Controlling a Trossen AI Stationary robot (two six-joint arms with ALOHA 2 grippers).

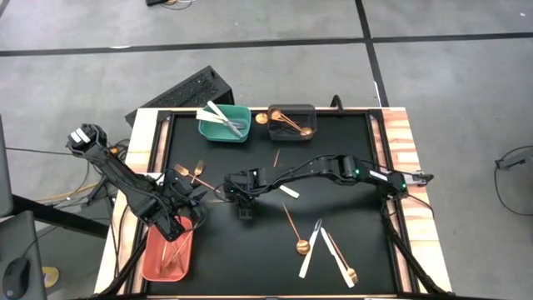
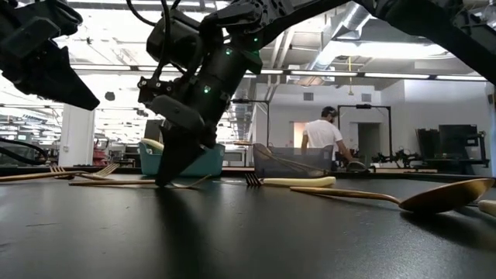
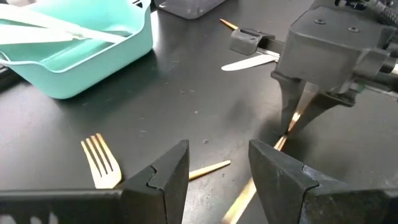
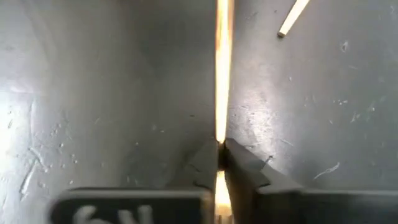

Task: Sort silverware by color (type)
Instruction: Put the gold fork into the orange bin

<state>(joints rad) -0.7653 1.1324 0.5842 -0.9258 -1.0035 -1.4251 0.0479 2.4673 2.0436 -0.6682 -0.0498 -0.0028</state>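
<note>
The silverware (image 1: 298,236) is partly sorted, with white knives in the teal bin (image 1: 237,132) and gold pieces in the grey bin (image 1: 310,112) and others loose on the tabletop (image 1: 250,250), while the right gripper (image 4: 220,151) pinches a gold utensil (image 4: 222,74) there and the left gripper (image 3: 217,171) hovers open nearby.

Counter (image 1: 250,250): a black top with wood-grain side edges.
Right pincer (image 1: 242,198): down near the middle, fingertips pinched on a thin gold utensil (image 4: 222,74) lying flat.
Beyond the pincer, back edge: teal bin (image 1: 225,123) and dark grey bin (image 1: 291,121) side by side.
Toward the left arm: two gold forks (image 1: 190,173); salmon bin (image 1: 169,248) at the front corner.
Front, past the pincer: gold spoon (image 1: 296,233), white knives (image 1: 311,247).
</note>
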